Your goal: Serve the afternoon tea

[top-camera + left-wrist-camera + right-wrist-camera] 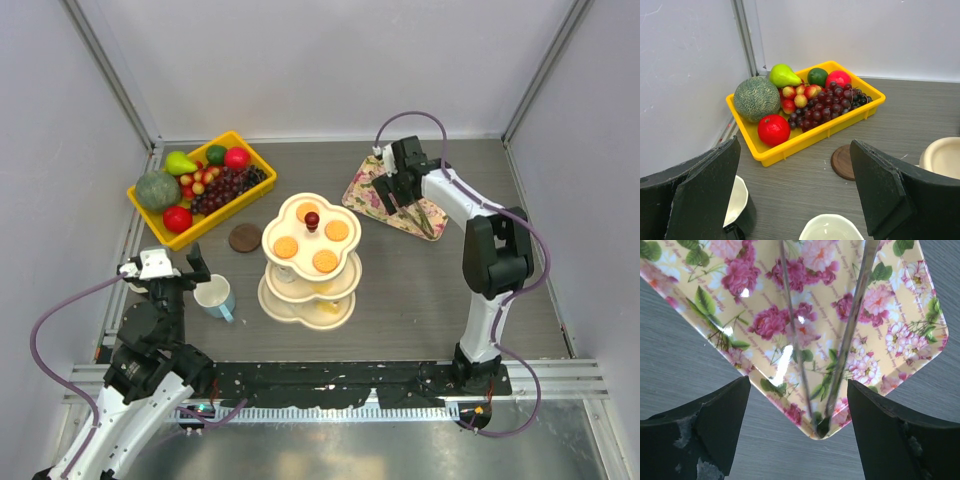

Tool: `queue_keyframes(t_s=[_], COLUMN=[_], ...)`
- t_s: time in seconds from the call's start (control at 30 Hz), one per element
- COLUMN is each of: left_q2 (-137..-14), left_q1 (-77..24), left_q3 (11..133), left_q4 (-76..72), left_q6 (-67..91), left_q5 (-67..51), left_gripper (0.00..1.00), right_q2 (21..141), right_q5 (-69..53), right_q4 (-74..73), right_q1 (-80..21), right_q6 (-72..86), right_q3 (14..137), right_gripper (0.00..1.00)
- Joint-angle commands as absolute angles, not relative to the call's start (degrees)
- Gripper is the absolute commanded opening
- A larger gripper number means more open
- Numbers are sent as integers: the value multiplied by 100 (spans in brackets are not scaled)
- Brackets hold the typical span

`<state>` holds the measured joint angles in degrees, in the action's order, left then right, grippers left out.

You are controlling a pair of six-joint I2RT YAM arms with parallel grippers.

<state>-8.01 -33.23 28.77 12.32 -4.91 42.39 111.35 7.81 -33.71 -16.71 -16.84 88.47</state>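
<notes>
Roughly mid-table: cream three-tier stand, orange biscuits on its top tier around the red knob; pale blue mug just left of it, nearer the near edge. Left gripper by the mug, jaws wide apart, empty. Right gripper over the floral tray toward the far edge, jaws apart, metal tongs lying on the tray below them.

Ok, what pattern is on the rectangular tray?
The rectangular tray: pink flowers, green leaves on pale yellow. Best in right wrist view.
</notes>
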Motion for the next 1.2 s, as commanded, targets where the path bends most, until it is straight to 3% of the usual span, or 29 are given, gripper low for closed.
queue_keyframes(t_s=[0.0, 0.2, 0.37, 0.67, 0.83, 1.17], left_q2=[-765, -738, -712, -677, -694, -773], left_q1=[-3296, -3296, -3296, -3287, -3296, -3296], left_q3=[2927, 2935, 2927, 2918, 2927, 2918], left_q4=[1037, 1037, 1055, 1046, 1055, 1046], left_q6=[-431, -439, -440, -448, -457, -457], left_q5=[4236, 4236, 4263, 4271, 4298, 4263], left_gripper=[99, 99, 99, 99, 99, 99], right_q2=[10381, 10072, 10169, 11038, 11574, 11909], right_q5=[433, -403, -1325, -2320, -2338, -1249], right_q4=[-3138, -2593, -2190, -2118, -2224, -2049], right_q1=[-1749, -2056, -2065, -2057, -1978, -1056], right_q6=[-1494, -1029, -238, 465, 624, 1001], right_q3=[8640, 8104, 7945, 8226, 8490, 8833], right_gripper=[85, 79, 68, 62, 61, 61])
